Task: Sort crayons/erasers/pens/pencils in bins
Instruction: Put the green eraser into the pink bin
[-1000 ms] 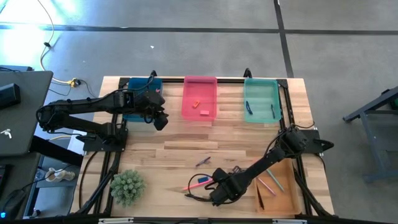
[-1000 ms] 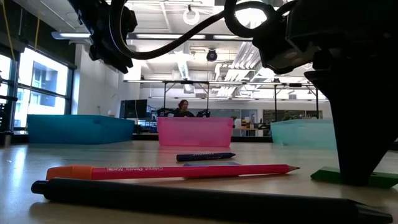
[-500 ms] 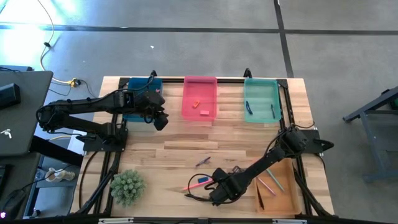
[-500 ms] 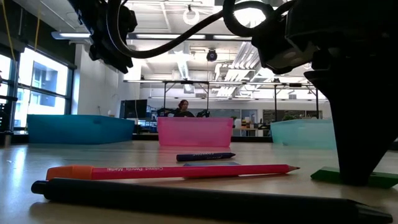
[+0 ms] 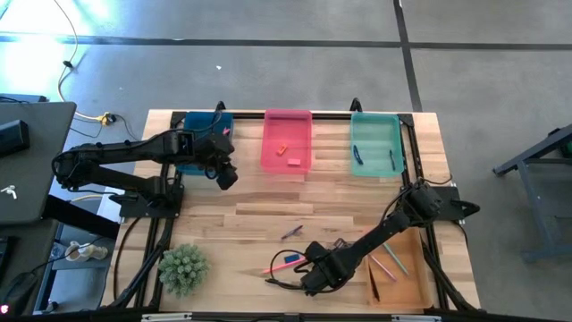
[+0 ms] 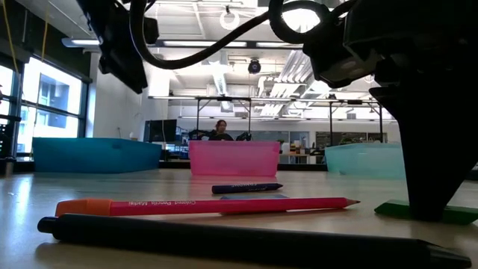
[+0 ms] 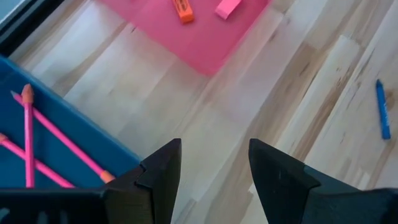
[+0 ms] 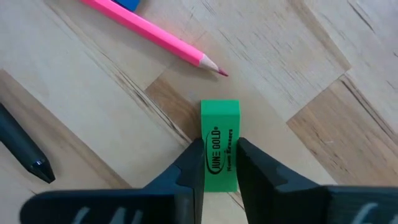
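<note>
A green eraser [image 8: 219, 146] lies flat on the wood near the table's front edge, with my right gripper [image 8: 219, 163] shut on it from above. In the high view my right gripper [image 5: 315, 277] hides the eraser. Beside it lie a pink pencil [image 5: 284, 266], a blue eraser [image 5: 291, 258], a black pen [image 6: 224, 237] and a blue crayon [image 5: 291, 232]. My left gripper [image 5: 225, 173] hangs open over bare wood at the blue bin's [image 5: 192, 121] near corner. The pink bin [image 5: 288, 116] holds an orange eraser [image 7: 181, 8] and a pink eraser [image 7: 227, 7]. My right gripper pinches the green eraser's two long sides [image 8: 219, 168] between its two fingers, at the end away from the pencil's tip. The fingers [image 8: 252, 165] point down, one on each long side. The eraser rests flat on the table [image 6: 392, 211].
The teal bin [image 5: 375, 116] at the far right holds dark sticks. An orange bin [image 5: 407, 246] with several sticks is at the near right, close to my right arm. A green spiky plant [image 5: 183, 268] stands near left. Pink pencils [image 7: 37, 143] lie in the blue bin.
My left gripper has tipped a little, its fingertips swinging toward the blue bin; it stays open. My right arm has kept its place over the green eraser.
</note>
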Controlling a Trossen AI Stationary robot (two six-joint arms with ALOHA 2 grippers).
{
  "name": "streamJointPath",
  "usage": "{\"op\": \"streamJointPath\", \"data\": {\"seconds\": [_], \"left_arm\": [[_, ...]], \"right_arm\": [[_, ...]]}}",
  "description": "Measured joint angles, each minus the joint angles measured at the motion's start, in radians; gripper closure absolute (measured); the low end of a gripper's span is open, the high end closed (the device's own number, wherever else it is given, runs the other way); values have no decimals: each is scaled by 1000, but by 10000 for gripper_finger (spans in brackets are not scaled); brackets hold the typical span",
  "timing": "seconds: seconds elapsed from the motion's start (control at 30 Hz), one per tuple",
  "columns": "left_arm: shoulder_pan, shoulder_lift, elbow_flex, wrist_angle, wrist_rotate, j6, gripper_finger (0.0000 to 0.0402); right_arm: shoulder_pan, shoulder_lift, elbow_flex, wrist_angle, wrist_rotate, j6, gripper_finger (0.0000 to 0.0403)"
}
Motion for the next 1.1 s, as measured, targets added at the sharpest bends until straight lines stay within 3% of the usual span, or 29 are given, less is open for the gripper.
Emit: {"op": "streamJointPath", "data": {"seconds": [0.57, 1.1], "left_arm": [[0, -1, 0, -56, 45, 49, 227], [17, -94, 0, -128, -90, 66, 227]], "right_arm": [[-45, 8, 262, -125, 63, -148, 343], [-274, 5, 565, -386, 216, -487, 343]]}}
